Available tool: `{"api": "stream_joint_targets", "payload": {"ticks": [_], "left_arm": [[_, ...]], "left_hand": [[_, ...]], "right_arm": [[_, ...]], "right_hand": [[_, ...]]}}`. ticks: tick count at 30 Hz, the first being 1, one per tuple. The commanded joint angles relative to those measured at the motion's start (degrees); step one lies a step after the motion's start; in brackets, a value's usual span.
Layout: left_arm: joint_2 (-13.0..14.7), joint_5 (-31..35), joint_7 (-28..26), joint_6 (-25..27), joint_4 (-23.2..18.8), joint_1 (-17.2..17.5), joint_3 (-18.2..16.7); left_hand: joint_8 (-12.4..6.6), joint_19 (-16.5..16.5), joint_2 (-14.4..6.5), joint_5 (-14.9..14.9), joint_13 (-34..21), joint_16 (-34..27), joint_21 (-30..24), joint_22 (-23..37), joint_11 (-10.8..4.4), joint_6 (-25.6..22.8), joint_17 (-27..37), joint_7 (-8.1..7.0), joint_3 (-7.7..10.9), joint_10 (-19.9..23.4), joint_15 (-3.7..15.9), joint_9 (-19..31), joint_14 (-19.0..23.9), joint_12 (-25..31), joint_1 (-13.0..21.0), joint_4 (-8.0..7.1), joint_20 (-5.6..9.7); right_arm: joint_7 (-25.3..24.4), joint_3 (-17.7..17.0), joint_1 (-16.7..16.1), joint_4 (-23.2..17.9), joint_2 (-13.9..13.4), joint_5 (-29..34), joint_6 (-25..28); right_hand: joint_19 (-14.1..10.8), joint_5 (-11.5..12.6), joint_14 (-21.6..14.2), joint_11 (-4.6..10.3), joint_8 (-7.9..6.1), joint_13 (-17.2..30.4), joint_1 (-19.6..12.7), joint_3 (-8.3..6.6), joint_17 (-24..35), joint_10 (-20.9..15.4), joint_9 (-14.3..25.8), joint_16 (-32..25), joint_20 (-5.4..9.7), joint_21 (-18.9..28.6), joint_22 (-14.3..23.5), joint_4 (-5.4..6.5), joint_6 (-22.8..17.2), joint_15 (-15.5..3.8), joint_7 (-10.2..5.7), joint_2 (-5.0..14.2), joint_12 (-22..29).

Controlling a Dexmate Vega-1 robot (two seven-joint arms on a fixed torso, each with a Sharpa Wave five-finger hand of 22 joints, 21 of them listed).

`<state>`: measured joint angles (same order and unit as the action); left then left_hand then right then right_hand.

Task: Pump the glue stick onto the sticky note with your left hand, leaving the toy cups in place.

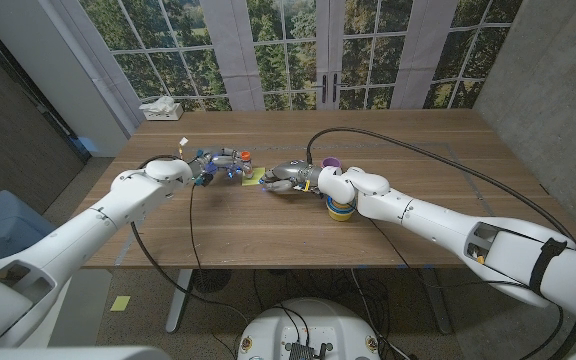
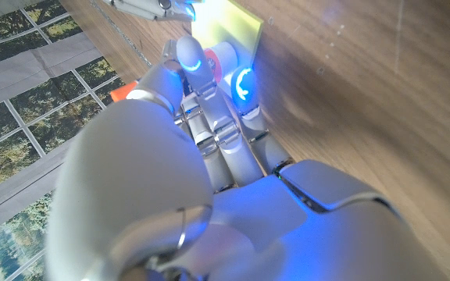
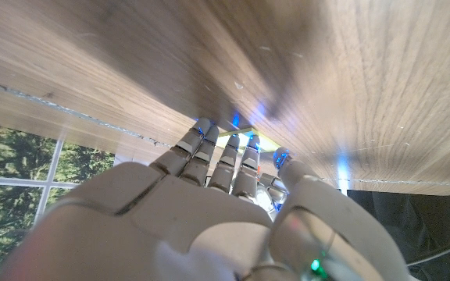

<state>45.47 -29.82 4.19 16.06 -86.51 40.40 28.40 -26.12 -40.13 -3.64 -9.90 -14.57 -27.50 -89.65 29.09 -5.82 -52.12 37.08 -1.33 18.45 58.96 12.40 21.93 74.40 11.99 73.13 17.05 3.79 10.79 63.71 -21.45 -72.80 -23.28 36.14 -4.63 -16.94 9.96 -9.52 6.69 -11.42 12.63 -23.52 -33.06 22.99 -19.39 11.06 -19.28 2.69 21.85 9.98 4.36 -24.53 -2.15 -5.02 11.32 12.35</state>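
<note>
The glue stick [image 2: 223, 61] sits in my left hand [image 1: 216, 164], fingers wrapped round it; in my left wrist view only its red-and-white end pokes out past my fingertips [image 2: 191, 56], aimed at the sticky note [image 2: 226, 22]. The head view shows an orange bit at the same hand. I judge that I hold the stick lengthwise, nose toward the paper, so that a press would put the glue on the note rather than on the wood. Whether the tip already touches the paper I cannot tell.

The sticky note [image 1: 252, 174] is pale yellow-green and lies on the desk [image 1: 268, 230] near its middle, between my two hands. From the left wrist its near edge looks slightly lifted, a thin square catching the light.

My right hand [image 1: 290, 179] reaches in from the other side, fingers stretched out together toward the note and gripping nothing that I can see; its fingertips [image 3: 246, 143] come down at the paper's edge in the right wrist view. I take that as pinning the note so it won't slide under the stick.

The toy cups [image 1: 336, 205] stand stacked just beside my right forearm, with a purple cup [image 1: 331, 163] a little farther back. My right arm runs close by them, so any shift there risks nudging them.
</note>
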Motion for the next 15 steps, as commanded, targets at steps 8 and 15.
{"api": "stream_joint_targets", "payload": {"ticks": [8, 15], "left_arm": [[-0.11, 0.55, 1.39, 1.10, 0.63, -0.23, 0.71], [-0.18, 0.01, 3.29, 2.90, 0.21, -1.19, 1.50]], "left_hand": [[-0.59, 0.34, -1.53, -0.06, -26.03, 0.61, -0.17, 0.00, -3.01, -2.80, -0.14, 2.46, 7.30, 9.91, 1.06, 3.46, -0.03, 0.50, 0.88, -7.18, 8.27], [-0.54, 0.25, -1.53, -0.06, -26.02, 0.91, -0.23, -0.01, -2.92, -2.79, -0.20, 2.57, 7.35, 9.93, 1.08, 3.38, 0.07, 0.52, 0.98, -7.13, 8.27]], "right_arm": [[2.30, -0.02, 0.48, -0.11, -0.15, -1.27, -0.83], [2.87, -0.17, 0.44, -0.30, -0.01, -1.49, 0.08]], "right_hand": [[-0.15, -0.04, 0.12, -0.06, 0.24, 0.30, 1.19, 0.22, -0.03, 0.48, 0.17, -0.10, 1.85, -0.27, 0.35, 0.82, 0.54, -7.64, 0.52, -0.47, -0.13], [-0.08, 0.02, 0.03, -0.08, 0.23, 0.29, 1.56, 0.31, -0.11, 0.60, 0.16, -0.03, 1.80, -0.38, 0.35, 1.10, 0.61, -7.77, 0.57, -0.38, -0.16]]}}
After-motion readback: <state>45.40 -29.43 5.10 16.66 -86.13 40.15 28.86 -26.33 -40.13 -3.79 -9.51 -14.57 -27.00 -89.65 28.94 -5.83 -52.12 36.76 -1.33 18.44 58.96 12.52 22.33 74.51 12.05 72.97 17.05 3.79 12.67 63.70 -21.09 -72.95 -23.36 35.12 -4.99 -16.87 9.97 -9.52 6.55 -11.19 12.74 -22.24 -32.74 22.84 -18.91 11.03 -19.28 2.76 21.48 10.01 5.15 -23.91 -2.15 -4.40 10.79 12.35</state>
